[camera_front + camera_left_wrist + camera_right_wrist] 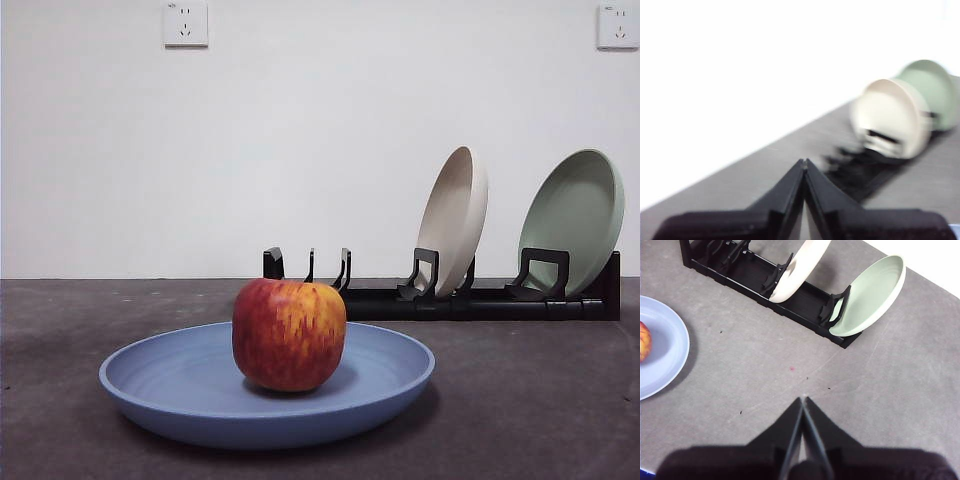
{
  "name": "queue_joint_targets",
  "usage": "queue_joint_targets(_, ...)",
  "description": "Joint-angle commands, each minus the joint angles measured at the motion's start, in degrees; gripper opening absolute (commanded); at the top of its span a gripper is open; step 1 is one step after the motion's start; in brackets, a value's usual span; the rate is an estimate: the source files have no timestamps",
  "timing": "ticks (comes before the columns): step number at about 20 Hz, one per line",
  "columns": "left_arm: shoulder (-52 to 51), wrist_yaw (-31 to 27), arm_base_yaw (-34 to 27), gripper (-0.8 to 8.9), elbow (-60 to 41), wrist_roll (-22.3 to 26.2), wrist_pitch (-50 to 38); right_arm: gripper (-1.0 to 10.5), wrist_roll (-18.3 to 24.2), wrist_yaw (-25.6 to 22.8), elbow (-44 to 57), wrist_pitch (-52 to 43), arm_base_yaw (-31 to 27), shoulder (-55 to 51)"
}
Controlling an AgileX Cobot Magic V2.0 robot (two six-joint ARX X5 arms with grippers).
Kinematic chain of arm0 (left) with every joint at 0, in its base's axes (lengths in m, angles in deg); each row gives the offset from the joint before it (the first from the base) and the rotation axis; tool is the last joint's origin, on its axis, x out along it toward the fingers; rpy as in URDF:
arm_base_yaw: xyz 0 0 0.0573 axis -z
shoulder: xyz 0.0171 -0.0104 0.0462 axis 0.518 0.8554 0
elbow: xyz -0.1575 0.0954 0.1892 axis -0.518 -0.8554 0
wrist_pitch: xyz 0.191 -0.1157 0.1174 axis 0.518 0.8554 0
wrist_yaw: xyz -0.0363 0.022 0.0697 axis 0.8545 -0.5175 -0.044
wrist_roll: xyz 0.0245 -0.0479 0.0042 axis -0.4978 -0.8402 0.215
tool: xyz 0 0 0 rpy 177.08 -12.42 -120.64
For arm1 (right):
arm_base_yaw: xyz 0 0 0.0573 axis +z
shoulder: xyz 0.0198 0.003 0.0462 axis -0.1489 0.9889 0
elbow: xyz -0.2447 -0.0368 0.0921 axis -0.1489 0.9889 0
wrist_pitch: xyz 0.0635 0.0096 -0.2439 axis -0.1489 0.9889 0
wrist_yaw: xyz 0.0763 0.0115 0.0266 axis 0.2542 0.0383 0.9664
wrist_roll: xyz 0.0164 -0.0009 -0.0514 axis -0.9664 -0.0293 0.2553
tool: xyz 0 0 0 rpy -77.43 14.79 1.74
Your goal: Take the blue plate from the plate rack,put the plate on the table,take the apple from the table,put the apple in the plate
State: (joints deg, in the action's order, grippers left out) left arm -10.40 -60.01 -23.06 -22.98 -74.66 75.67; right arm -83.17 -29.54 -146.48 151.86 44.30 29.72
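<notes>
The blue plate (200, 400) lies flat on the table (530, 400) in the near foreground of the front view. The red and yellow apple (289, 333) sits in the plate. Both also show in the right wrist view, the plate (662, 352) and the apple (643, 341) at the picture's edge. The black plate rack (450, 298) stands behind them. My left gripper (804, 162) is shut and empty, moving above the table at some distance from the rack (860, 172). My right gripper (803, 400) is shut and empty, high over bare table beside the rack (765, 285). Neither arm shows in the front view.
A beige plate (452, 220) and a pale green plate (572, 222) stand upright in the rack's right slots; its left slots hold nothing. A white wall with two sockets (186, 24) stands behind the table.
</notes>
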Motion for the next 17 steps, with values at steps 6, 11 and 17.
queue_joint_targets(6,-20.39,0.15,-12.0,-0.03,-31.5,-4.79,-6.1,0.1,0.09,-0.15,-0.07,1.22,0.04,0.02)
queue_joint_targets(11,-27.89,-1.49,-13.09,-0.03,-36.35,-7.89,-2.14,0.1,0.11,-0.15,-0.07,1.22,0.04,0.02)
queue_joint_targets(17,-35.12,-2.58,-13.09,-0.03,-36.28,-12.04,5.97,0.0,0.09,-0.15,-0.07,1.22,0.04,0.0)
